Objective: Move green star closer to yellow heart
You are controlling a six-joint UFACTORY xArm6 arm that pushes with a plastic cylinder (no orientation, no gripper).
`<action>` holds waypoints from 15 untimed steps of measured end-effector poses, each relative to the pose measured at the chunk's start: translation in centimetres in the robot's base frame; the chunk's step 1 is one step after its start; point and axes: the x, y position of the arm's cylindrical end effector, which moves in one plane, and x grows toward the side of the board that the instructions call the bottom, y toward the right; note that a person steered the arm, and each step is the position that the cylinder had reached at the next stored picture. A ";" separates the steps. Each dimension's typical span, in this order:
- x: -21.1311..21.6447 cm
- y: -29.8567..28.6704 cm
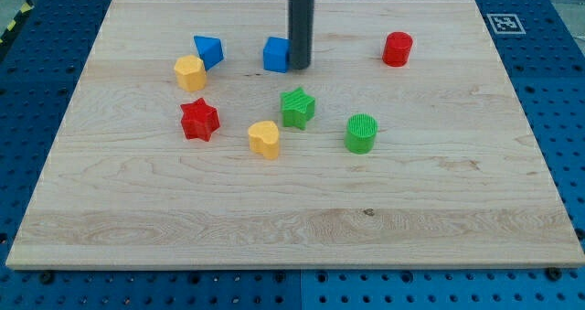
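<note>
The green star (297, 107) lies near the board's middle. The yellow heart (264, 138) lies just below and left of it, a small gap apart. My tip (300, 68) stands at the view's top, right beside the blue cube (276, 55) on its right side, and above the green star with a clear gap between them.
A blue block (208, 50), wedge-like, and a yellow hexagon block (189, 73) lie at upper left. A red star (199, 120) lies left of the heart. A green cylinder (361, 133) lies right of the star. A red cylinder (398, 49) lies at upper right. The wooden board (292, 219) sits on a blue perforated table.
</note>
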 end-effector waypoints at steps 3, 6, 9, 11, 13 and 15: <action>-2.0 -9.5; 6.9 2.8; 7.4 2.2; 10.7 -0.2; 13.8 1.1; 21.3 2.6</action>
